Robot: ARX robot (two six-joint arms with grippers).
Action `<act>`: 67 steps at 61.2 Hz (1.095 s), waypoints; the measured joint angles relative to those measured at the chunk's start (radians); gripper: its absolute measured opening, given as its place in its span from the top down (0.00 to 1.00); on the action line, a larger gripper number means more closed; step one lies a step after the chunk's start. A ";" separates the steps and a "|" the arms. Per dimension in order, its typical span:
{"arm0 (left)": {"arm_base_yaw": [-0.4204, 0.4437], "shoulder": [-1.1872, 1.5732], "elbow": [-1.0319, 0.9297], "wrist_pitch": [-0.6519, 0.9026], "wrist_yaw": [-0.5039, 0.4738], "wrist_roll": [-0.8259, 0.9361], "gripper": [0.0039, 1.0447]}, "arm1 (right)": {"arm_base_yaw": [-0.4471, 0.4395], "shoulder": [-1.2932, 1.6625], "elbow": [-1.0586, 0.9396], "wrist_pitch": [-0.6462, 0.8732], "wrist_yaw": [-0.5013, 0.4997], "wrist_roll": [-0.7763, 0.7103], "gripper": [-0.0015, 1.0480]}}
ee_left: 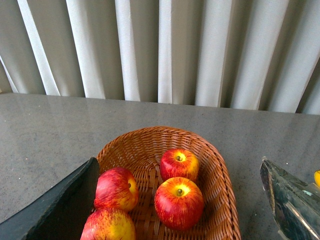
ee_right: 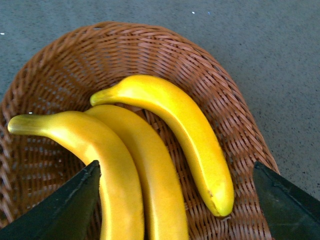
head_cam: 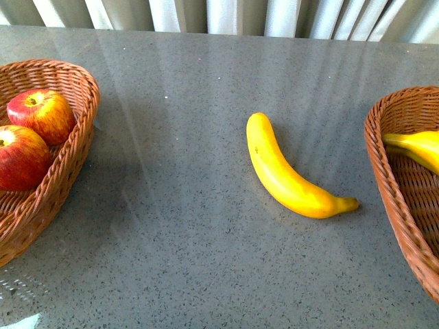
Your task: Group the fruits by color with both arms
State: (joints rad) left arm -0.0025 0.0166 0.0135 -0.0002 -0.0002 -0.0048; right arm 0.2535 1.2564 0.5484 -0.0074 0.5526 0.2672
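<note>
Front view, banana [head_cam: 281,175] on table [head_cam: 171,240], 2 apples [head_cam: 41,115] in L basket [head_cam: 84,81]

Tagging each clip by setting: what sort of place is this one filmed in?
Likely a staged indoor tabletop setup rather than a working kitchen: a grey speckled table, pale vertical blinds right behind it, and wicker fruit baskets, the left basket holding apples, the right basket bananas.
</note>
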 joint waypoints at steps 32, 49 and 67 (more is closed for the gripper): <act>0.000 0.000 0.000 0.000 0.000 0.000 0.09 | 0.365 0.498 0.444 0.030 -0.146 -0.151 0.09; 0.000 0.000 0.000 0.000 0.000 0.000 0.09 | 0.381 0.658 0.518 -0.027 -0.178 -0.075 0.09; 0.000 0.000 0.000 0.000 0.000 0.000 0.09 | 0.379 0.744 0.526 -0.035 -0.232 0.005 0.09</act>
State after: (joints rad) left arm -0.0025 0.0166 0.0135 -0.0006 -0.0002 -0.0044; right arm 0.6323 2.0003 1.0740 -0.0425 0.3202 0.2718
